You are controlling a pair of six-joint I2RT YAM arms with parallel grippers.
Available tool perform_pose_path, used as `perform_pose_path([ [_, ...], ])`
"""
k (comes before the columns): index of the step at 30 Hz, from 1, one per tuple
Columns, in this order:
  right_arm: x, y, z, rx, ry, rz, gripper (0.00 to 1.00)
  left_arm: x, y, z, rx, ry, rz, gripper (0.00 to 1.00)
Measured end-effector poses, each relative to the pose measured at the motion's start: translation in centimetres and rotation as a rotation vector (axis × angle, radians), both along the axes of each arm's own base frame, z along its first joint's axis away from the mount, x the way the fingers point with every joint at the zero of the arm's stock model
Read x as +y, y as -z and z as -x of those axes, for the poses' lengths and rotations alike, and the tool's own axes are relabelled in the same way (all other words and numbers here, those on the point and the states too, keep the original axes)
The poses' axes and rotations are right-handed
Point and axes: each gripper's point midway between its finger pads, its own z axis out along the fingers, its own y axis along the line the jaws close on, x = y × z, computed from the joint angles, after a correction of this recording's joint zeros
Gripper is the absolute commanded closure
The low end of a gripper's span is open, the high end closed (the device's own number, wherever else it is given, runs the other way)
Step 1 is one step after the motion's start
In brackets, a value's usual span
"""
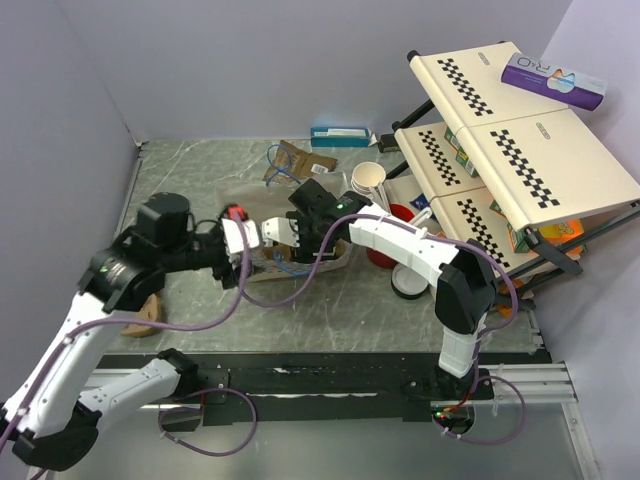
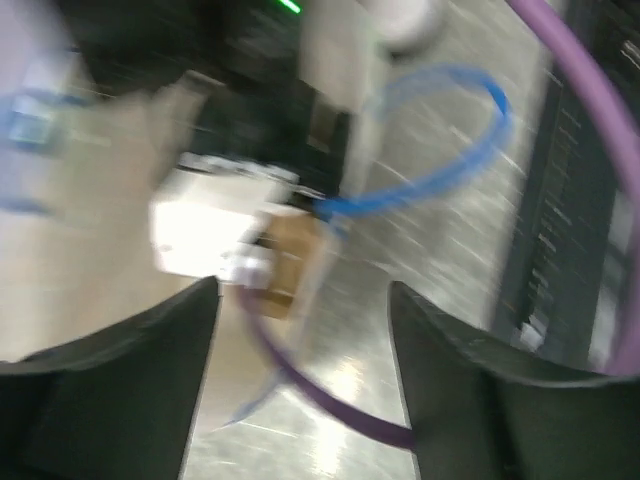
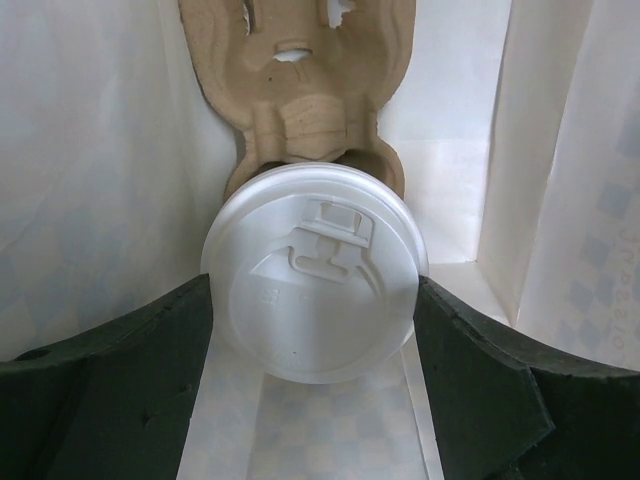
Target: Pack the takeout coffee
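Observation:
The takeout coffee (image 3: 315, 270) shows in the right wrist view as a round white lid seen from above. It sits in a slot of a brown pulp cup carrier (image 3: 300, 70) inside a white paper bag (image 3: 90, 180). My right gripper (image 3: 313, 330) is down in the bag with both fingers against the lid's sides. In the top view the right gripper (image 1: 283, 230) is at the bag's mouth (image 1: 300, 265) and the cup is hidden. My left gripper (image 1: 238, 243) is just left of it. Its wrist view is blurred, with the jaws (image 2: 300, 350) open and holding nothing.
A brown bag with blue handles (image 1: 296, 160) and a teal box (image 1: 340, 135) lie at the back. A stack of cream cups (image 1: 368, 180), a red cup (image 1: 397, 215) and a loose white lid (image 1: 410, 285) stand right of the bag. A folding rack (image 1: 520, 150) fills the right side.

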Motion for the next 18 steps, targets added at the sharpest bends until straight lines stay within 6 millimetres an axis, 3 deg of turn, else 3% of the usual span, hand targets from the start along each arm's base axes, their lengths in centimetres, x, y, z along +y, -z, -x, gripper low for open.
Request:
perform_pose_path([
  [1,-0.1,0.0,-0.1,0.004,0.001,-0.004,1.0,0.2,-1.5,-0.5,-0.037,-0.032,0.026,0.11],
  [2,-0.1,-0.1,-0.1,0.008,0.0,-0.007,1.0,0.4,-3.1,-0.9,-0.08,-0.065,0.054,0.1],
  [4,0.0,-0.1,-0.2,0.019,0.001,-0.012,1.0,1.7,-7.5,-1.6,-0.218,-0.159,0.13,0.12],
  [8,0.3,-0.3,-0.5,0.038,0.009,-0.016,1.0,5.2,-15.8,-0.7,-0.437,-0.284,0.208,0.16],
  [10,0.3,-0.3,-0.5,0.046,0.013,-0.019,1.0,5.9,-16.6,-0.3,-0.464,-0.298,0.197,0.16],
  [12,0.3,-0.3,-0.5,0.05,0.014,-0.023,1.0,5.8,-14.4,-0.3,-0.411,-0.288,0.146,0.16],
  [17,0.2,-0.3,-0.6,0.062,0.016,-0.037,1.0,4.6,-3.3,-0.4,-0.135,-0.205,-0.062,0.13],
  [18,0.2,-0.2,-0.7,0.064,0.017,-0.038,1.0,4.3,-2.1,-0.4,-0.106,-0.187,-0.081,0.14],
])
